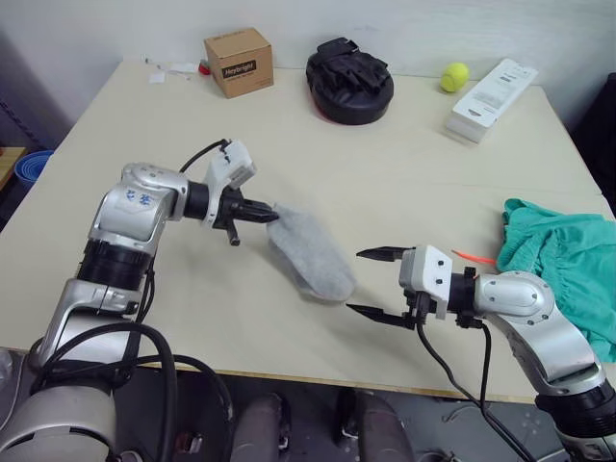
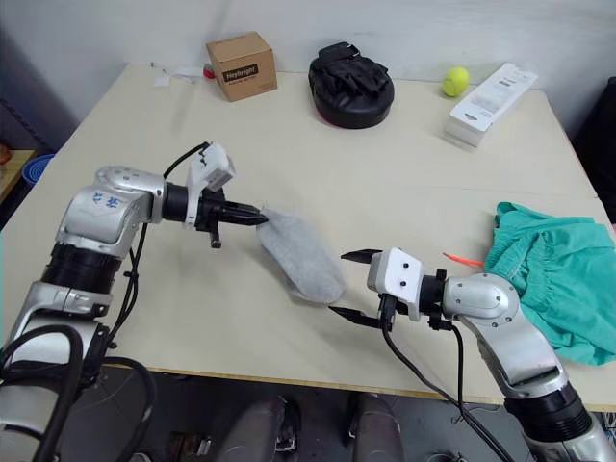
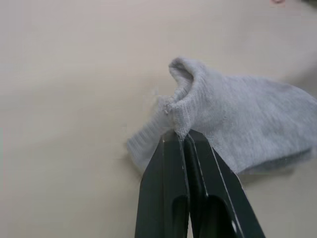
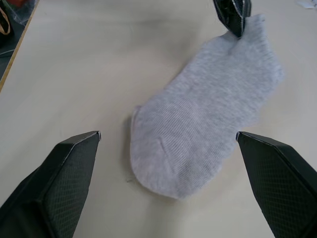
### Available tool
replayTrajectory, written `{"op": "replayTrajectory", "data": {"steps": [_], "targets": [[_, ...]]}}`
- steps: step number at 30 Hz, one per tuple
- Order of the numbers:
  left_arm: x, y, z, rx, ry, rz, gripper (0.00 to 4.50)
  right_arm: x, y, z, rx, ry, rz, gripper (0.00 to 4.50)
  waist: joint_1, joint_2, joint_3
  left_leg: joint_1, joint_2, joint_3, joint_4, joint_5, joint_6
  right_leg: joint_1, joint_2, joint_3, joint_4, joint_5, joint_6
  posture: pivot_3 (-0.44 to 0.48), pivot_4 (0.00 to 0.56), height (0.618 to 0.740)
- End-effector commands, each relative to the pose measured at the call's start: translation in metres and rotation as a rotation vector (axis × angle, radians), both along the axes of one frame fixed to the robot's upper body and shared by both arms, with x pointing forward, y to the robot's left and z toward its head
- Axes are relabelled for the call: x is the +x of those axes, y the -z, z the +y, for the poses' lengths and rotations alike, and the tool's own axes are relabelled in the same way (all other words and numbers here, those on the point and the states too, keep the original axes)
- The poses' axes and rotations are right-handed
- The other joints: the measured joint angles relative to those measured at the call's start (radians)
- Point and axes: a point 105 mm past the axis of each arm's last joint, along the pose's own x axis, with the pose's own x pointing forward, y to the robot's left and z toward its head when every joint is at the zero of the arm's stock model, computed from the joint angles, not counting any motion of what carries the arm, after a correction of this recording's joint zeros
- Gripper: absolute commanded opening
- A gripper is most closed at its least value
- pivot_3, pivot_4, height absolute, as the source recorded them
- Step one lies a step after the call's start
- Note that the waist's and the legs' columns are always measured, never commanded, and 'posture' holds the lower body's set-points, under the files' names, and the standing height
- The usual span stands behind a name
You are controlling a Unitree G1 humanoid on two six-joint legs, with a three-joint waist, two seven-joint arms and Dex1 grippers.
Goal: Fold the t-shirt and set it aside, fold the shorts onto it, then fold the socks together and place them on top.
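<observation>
The light grey socks [image 1: 310,252] lie in the middle of the table, stacked so they read as one shape. My left gripper [image 1: 270,215] is shut on their cuff end [image 3: 181,106], lifting that edge slightly. A short way off the toe end, my right gripper [image 1: 372,284] stands open and empty, its fingers [image 4: 74,163] spread wide towards the socks [image 4: 203,129]. The teal-green shorts [image 1: 568,262] lie bunched at the table's right edge, an orange drawstring [image 1: 472,256] poking out. The t-shirt is out of view.
Along the far edge stand a cardboard box [image 1: 238,61], a black padded mitt [image 1: 349,80], a yellow tennis ball [image 1: 454,76] and a white flat box [image 1: 491,99]. A blue bowl [image 1: 32,166] sits off the table at the left.
</observation>
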Motion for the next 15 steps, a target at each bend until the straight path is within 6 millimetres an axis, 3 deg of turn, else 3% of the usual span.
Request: {"op": "replayTrajectory", "data": {"steps": [1, 6, 12, 15], "targets": [[0.004, 0.003, -0.003, 0.034, 0.024, -0.005, 0.04, -0.004, -0.005, 0.005, 0.007, -0.022, -0.034, 4.50, -0.002, 0.000, 0.000, 0.000, 0.000, 0.000, 0.000, 0.000, 0.000, 0.000, 0.001, 0.000, 0.000, 0.000, 0.000, 0.000, 0.150, 0.740], [0.011, 0.021, 0.007, 0.086, -0.015, 0.025, 0.04, -0.006, -0.004, 0.003, 0.003, -0.010, -0.030, 4.50, 0.000, 0.000, 0.000, 0.000, 0.000, 0.001, 0.000, 0.000, 0.000, -0.001, 0.002, 0.000, 0.001, 0.000, 0.000, 0.000, 0.150, 0.740], [0.022, 0.029, 0.019, 0.093, -0.084, 0.023, 0.04, -0.008, -0.002, 0.003, 0.000, -0.009, -0.028, 4.50, 0.002, 0.000, 0.000, 0.000, 0.000, 0.000, 0.000, 0.000, 0.000, -0.001, 0.001, 0.000, 0.001, 0.000, 0.000, 0.000, 0.150, 0.740], [0.022, 0.022, 0.015, 0.047, -0.075, 0.021, 0.67, -0.008, -0.003, 0.004, 0.006, -0.009, -0.026, 4.50, 0.002, 0.000, 0.000, 0.000, 0.000, 0.000, 0.000, 0.000, 0.000, -0.001, 0.000, 0.000, 0.001, 0.000, 0.000, 0.000, 0.150, 0.740]]}}
